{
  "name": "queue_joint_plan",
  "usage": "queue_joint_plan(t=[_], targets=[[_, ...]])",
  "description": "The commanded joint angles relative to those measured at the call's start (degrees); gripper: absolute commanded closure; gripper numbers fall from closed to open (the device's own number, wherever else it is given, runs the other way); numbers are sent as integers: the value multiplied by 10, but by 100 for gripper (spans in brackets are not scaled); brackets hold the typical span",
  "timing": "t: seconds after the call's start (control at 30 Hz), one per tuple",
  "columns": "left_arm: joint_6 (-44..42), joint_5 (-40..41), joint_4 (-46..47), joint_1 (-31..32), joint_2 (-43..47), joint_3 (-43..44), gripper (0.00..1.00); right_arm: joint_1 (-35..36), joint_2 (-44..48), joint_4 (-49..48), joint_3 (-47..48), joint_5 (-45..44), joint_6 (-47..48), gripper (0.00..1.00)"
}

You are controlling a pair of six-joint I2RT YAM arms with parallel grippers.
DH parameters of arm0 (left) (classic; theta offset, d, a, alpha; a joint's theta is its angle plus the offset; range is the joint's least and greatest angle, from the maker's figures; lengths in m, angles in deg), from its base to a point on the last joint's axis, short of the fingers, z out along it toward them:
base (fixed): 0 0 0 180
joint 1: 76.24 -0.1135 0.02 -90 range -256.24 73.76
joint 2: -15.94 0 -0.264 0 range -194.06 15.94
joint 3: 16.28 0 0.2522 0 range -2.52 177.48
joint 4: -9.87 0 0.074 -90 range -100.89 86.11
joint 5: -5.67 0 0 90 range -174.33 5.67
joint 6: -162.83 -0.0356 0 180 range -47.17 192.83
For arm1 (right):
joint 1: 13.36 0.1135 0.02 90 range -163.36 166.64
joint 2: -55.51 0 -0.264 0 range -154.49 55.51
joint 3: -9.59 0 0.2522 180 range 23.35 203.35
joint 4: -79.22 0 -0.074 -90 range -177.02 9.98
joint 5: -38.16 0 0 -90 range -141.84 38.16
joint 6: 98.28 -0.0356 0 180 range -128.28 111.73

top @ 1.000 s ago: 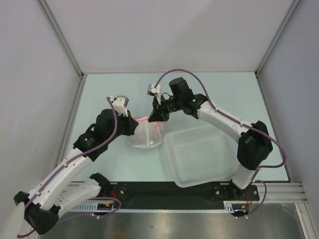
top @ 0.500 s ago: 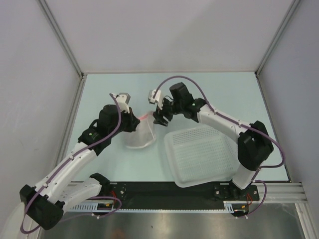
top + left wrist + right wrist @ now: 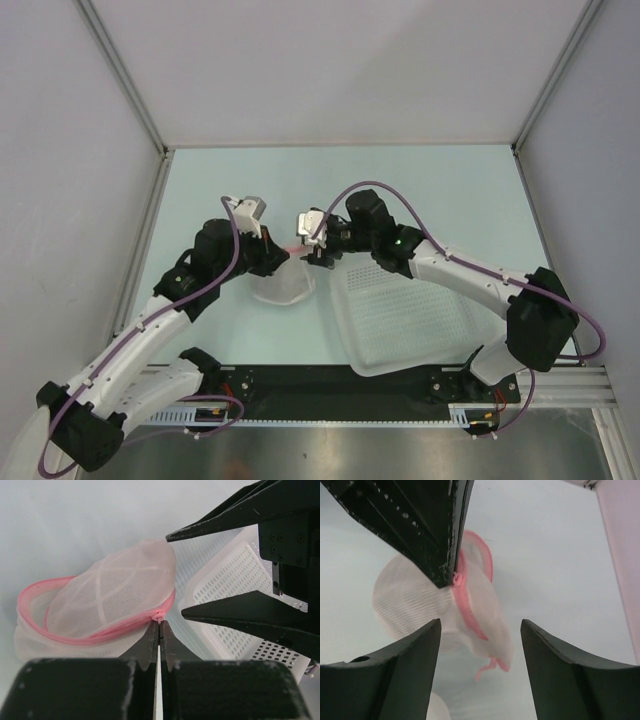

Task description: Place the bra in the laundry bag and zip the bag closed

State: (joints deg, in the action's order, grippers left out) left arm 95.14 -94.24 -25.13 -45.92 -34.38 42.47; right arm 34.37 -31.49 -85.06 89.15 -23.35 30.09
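The left gripper (image 3: pixel 159 626) is clamped on the pink zipper rim of the small translucent white mesh laundry bag (image 3: pixel 110 595), which hangs left of centre above the pale green table (image 3: pixel 450 190). Just right, the right gripper (image 3: pixel 480 622) hangs with jaws apart, beside the white perforated plastic basket (image 3: pixel 410 310).

Left end effector (image 3: pixel 284 262) at laundry bag (image 3: pixel 282 286) rim — white basket (image 3: pixel 402 318) just beside

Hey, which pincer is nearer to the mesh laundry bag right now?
Left. The left pincer is shut on the laundry bag at its pink rim, touching it. The right pincer hangs open close beside the bag, not touching.
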Motion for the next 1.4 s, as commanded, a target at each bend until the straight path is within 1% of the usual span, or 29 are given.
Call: queue_joint_plan(t=[0.0,0.03,0.07,0.1,0.23,0.3,0.33,0.37,0.4,0.43,0.5,0.53,0.57,0.6,0.63,0.73,0.77,0.8,0.87,0.9,0.93,0.97,1.03,1.07,1.13,1.17,1.23,1.3,1.37], targets=[[7,-32,29,-3,13,-4,100,13,-13,-45,19,10,35,36],[7,-30,26,-3,15,-3,100,18,-18,-42,27,10,36,40],[7,-29,24,-2,15,-2,100,20,-22,-38,33,10,38,50],[7,-29,23,-3,15,2,100,22,-28,-32,36,16,38,53],[7,-14,15,-3,15,5,100,32,-34,-27,36,29,37,56],[5,-10,8,-3,13,8,100,34,-34,-29,28,27,37,64],[5,-9,8,-3,13,7,100,34,-36,-30,26,24,38,73],[6,0,7,-3,13,6,100,35,-39,-31,24,11,38,95],[6,9,1,-3,12,6,100,35,-41,-31,25,1,37,100],[6,19,-6,-4,10,8,100,35,-47,-32,24,-9,38,100],[12,69,-40,-8,0,12,100,34,-50,-41,18,-36,44,100],[19,90,-58,-19,-6,14,100,33,-54,-42,14,-42,61,100],[31,128,-74,-28,-18,18,100,32,-55,-44,12,-47,69,100],[37,132,-99,-40,-21,18,100,27,-55,-49,3,-46,77,100],[40,125,-103,-72,-24,14,100,23,-54,-56,-2,-43,86,100],[42,104,-106,-128,-15,-4,100,11,-43,-89,-23,-34,108,100],[32,86,-107,-148,-2,-6,100,-3,-41,-104,-33,-22,118,100],[28,85,-108,-153,1,-4,100,-7,-38,-108,-36,-16,121,100],[15,56,-107,-162,11,-3,100,-18,-40,-121,-37,0,131,100],[11,34,-87,-163,15,-4,100,-19,-44,-126,-34,0,134,100],[6,-22,-72,-163,27,-5,100,-20,-48,-128,-29,-2,131,100],[-3,-55,-58,-163,32,-6,100,-20,-54,-114,-5,-7,127,88],[0,-112,-25,-163,45,-6,100,-18,-62,-78,29,-2,99,58],[5,-122,-21,-163,49,-3,100,-18,-62,-56,45,17,88,42],[7,-136,-16,-163,50,7,100,-11,-45,-44,46,26,72,36],[8,-144,-16,-163,51,11,100,5,-34,-47,35,14,71,32],[5,-152,-14,-163,49,12,100,23,-13,-47,28,-4,68,29],[5,-164,-14,-162,47,12,100,44,-5,-45,26,-3,67,28],[5,-169,-14,-162,49,9,100,54,-8,-50,28,0,51,31]])
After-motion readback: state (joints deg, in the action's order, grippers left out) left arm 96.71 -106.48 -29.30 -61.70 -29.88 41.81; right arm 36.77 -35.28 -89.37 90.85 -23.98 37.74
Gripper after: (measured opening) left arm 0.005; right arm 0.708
